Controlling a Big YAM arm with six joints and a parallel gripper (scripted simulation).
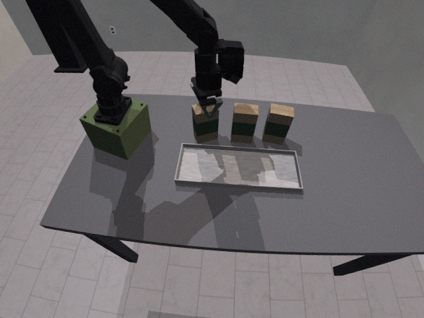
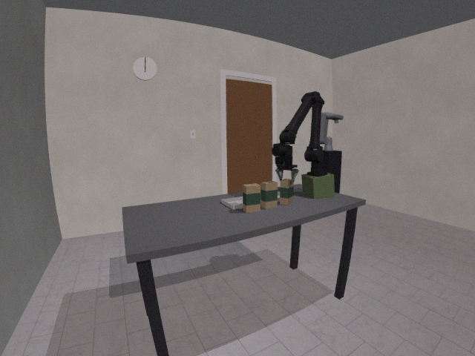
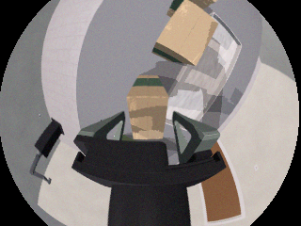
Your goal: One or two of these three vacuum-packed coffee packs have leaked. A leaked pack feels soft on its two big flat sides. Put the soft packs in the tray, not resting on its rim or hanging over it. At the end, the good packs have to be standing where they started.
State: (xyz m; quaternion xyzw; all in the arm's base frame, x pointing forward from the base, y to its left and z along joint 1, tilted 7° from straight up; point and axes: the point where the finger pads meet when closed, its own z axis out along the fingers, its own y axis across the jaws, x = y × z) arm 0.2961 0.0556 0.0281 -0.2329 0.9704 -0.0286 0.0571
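Observation:
Three tan coffee packs with dark green bands stand in a row behind the tray (image 1: 238,166): the left pack (image 1: 205,124), the middle pack (image 1: 244,122) and the right pack (image 1: 278,123). My gripper (image 1: 209,108) is open, just above the top of the left pack, with its fingers on either side of the pack's top. In the wrist view the left pack (image 3: 149,113) stands between the open fingers, with gaps on both sides. The other two packs show further off, the middle pack (image 3: 187,33) nearest. In the exterior view the gripper (image 2: 286,175) hangs over the far pack (image 2: 286,191).
The arm's green base block (image 1: 117,128) stands on the table's left side. The shallow grey tray lies in front of the packs and holds nothing.

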